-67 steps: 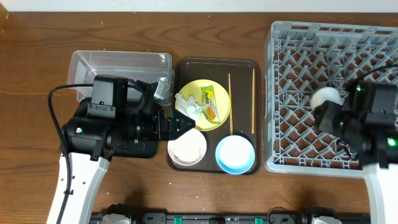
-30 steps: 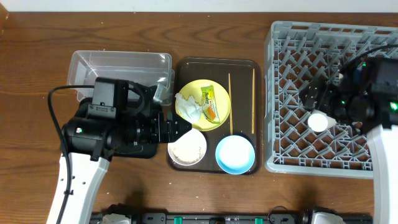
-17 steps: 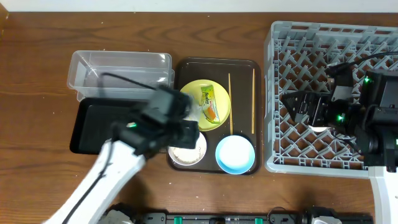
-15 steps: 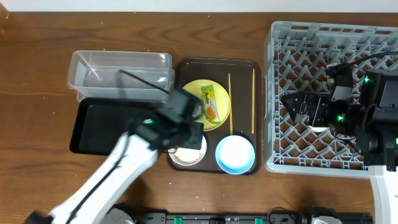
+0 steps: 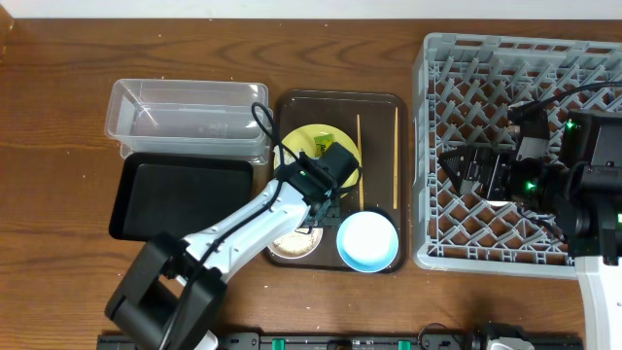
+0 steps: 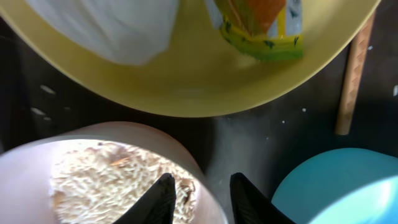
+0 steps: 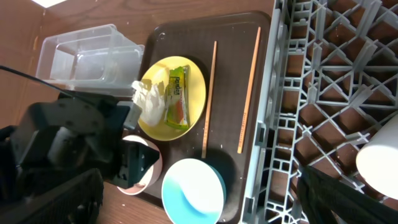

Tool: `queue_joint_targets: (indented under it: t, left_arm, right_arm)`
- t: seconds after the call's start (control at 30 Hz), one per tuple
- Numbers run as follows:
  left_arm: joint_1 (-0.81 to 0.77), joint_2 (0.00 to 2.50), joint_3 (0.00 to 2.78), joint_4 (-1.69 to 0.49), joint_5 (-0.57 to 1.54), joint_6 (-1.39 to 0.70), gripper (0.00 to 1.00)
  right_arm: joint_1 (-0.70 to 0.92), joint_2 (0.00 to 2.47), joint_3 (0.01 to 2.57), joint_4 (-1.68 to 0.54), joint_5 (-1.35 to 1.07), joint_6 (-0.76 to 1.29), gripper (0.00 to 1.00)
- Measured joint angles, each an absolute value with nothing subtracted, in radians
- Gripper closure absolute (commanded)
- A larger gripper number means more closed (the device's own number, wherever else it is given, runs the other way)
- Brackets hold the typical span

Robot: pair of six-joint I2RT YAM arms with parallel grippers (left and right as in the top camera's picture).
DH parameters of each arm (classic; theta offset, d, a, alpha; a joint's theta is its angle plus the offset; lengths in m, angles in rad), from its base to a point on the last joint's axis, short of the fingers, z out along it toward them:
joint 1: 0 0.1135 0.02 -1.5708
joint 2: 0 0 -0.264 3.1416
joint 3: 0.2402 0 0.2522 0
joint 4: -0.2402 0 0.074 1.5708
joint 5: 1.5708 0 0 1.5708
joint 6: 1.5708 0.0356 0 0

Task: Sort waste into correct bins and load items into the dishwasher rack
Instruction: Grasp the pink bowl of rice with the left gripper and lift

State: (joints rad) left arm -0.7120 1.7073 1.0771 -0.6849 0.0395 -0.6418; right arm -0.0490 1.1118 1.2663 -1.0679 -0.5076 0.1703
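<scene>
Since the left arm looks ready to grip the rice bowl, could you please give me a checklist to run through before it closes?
1. Left gripper partly open and closing: ok.
2. Fingers straddle the white bowl rim, one over the rice: ok.
3. Outer finger apart from the light-blue bowl: ok.
4. Fingers deep enough past the rim: cannot tell.
5. Clear tub and black tray unobstructed: ok.
6. Right gripper out of the way, over the dishwasher rack: ok.
</scene>
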Motion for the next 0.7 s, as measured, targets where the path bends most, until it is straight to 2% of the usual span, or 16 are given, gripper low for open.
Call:
queue_joint_targets:
  t: [0.1,0.17,0.47,0.63,0.7]
  left_arm:
    - [-0.72,1.731,1.077,-0.681,0.051,-0.657,0.81]
    - [-0.733,1.747,1.077,-0.678,0.054,-0.666,0.94]
    - [-0.754,1.715,1.084,-0.735,0.046,-0.661,0.94]
    - [-0.739,1.584,1.093,-0.808,0.076,-0.653,0.94]
    - [-0.688,1.495,1.095,-0.81,0.126,-0.623,0.94]
  right_arm:
    - [-0.049,1.112,1.266,-1.068,-0.506,0.17,0.03]
    - [-0.049,1.112,1.266,-1.069,-0.504,0.17,0.02]
    - [-0.049,1.112,1.266,-1.07,-0.501,0.17,0.03]
    - [-0.049,1.112,1.266,-1.069,-0.497,0.17,0.03]
    - [-0.049,1.112,1.266,-1.069,-0.496,0.17,0.03]
